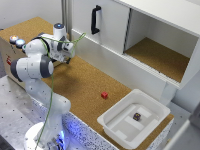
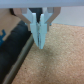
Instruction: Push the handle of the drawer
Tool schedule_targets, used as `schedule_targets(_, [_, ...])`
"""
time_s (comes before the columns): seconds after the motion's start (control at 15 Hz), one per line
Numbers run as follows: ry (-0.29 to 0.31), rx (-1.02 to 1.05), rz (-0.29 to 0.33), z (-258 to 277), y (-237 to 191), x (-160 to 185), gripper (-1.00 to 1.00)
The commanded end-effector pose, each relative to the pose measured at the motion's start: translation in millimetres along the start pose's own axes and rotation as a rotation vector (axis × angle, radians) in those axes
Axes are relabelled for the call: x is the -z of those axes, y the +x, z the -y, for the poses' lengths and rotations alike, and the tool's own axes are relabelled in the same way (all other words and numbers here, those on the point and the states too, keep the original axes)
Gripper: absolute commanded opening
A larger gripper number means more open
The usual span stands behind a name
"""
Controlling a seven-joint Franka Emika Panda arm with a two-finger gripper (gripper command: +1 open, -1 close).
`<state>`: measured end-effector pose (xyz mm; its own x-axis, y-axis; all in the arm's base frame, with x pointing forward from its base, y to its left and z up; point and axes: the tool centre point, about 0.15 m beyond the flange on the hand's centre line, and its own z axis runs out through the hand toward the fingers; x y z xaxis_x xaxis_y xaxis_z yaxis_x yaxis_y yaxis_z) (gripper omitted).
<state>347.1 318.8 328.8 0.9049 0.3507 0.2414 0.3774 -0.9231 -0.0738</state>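
In the wrist view my gripper (image 2: 40, 44) is shut, its two pale fingers (image 2: 36, 30) pressed together with nothing between them, tips well above the cork surface (image 2: 57, 60). Beside the fingers runs a dark strip (image 2: 17, 50) along a tan surface (image 2: 7, 22); blur keeps me from telling whether this is the handle. In the exterior view my gripper (image 1: 68, 58) hangs over the cork table's far left part, near a tan box (image 1: 6, 50) that may be the drawer. My arm hides the box's front there, so no handle shows.
A white cabinet (image 1: 112, 22) with a black vertical door handle (image 1: 95, 19) and an open cork-lined shelf (image 1: 157, 55) stands behind the table. A small red block (image 1: 104, 95) lies on the cork. A white tray (image 1: 112, 122) holds a small dark object (image 1: 136, 116). Coloured buttons (image 1: 16, 41) top the tan box.
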Motion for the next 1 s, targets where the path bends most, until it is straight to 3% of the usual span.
schedule_targets(0.0, [-0.058,-0.035,0.035,5.3,11.7,16.6,-1.0])
schedule_targets(0.07, [-0.068,-0.019,0.049,4.1,9.6,25.3,-1.0])
schedule_targets(0.13, [-0.097,-0.02,0.047,2.6,7.9,36.3,1.0])
schedule_targets(0.47, [-0.183,-0.02,-0.001,-2.7,8.1,87.5,1.0])
schedule_targets(0.93, [-0.168,-0.053,0.002,-21.2,2.0,97.9,1.0])
